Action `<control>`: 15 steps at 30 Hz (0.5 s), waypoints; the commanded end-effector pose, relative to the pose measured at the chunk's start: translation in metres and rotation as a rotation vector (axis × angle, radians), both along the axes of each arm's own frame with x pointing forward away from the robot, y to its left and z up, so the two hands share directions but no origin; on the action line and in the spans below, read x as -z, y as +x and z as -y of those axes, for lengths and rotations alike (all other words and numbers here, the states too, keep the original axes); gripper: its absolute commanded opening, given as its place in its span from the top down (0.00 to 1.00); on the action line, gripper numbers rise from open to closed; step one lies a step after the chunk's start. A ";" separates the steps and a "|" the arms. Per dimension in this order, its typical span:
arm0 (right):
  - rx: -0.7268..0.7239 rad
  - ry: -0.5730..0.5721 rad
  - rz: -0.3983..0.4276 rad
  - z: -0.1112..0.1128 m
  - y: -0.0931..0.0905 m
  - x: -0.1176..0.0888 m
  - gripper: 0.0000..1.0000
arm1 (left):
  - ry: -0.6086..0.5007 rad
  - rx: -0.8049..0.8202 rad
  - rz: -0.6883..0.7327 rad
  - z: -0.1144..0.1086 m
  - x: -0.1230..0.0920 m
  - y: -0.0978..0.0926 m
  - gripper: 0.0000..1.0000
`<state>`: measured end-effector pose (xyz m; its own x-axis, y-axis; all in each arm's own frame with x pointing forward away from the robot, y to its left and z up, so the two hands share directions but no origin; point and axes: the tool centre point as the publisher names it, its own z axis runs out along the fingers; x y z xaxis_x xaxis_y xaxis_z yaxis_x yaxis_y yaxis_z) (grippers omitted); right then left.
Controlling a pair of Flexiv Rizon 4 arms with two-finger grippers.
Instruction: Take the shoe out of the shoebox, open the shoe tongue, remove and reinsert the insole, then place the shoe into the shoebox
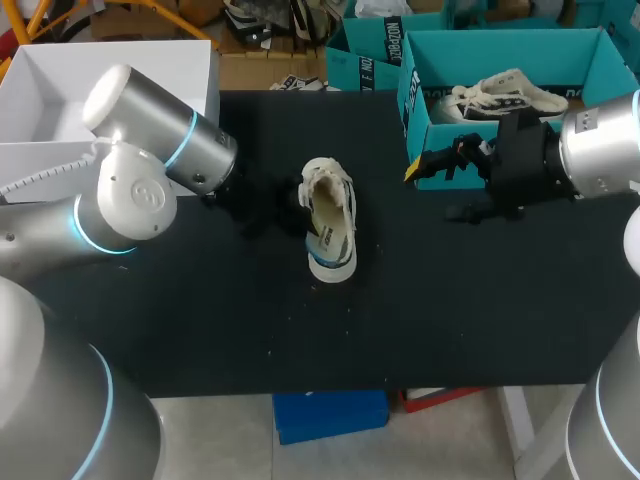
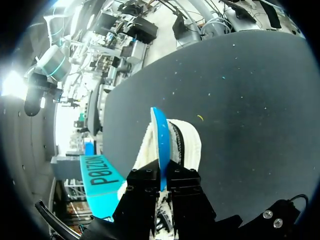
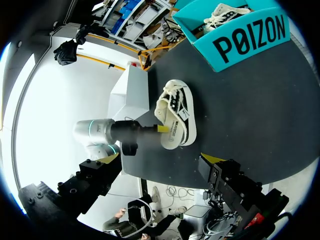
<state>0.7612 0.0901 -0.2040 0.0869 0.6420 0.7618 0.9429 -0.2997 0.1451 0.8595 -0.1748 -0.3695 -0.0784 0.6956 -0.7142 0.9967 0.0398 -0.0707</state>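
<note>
Now pinches the blue insole [image 2: 159,135] tight in the left gripper [image 2: 162,176], sticking out of the shoe [image 1: 330,225] in the middle of the table [image 1: 250,320], and holds the right gripper [image 3: 160,159] wide open, empty, by the box [image 1: 425,125].

Robot laboratory or test workshop, not home. Signs: left arm [image 1: 130,190] and right arm [image 1: 600,150], silver, with lit blue rings at joints, both over one plain black table [image 1: 450,310]. On table, teal shoebox [image 1: 500,50] at far right with other shoe [image 1: 505,95] inside, shoe [image 1: 330,225] at middle.
</note>
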 end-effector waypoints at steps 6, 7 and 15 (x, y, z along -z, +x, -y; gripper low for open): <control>0.001 0.000 0.001 -0.001 0.000 0.001 0.00 | 0.013 -0.026 0.000 0.001 0.004 0.005 1.00; 0.001 0.000 0.001 -0.001 0.000 0.001 0.00 | 0.012 -0.030 -0.002 0.001 0.005 0.005 1.00; 0.001 0.000 0.001 -0.001 0.000 0.001 0.00 | -0.021 -0.016 -0.026 0.007 0.002 0.003 0.69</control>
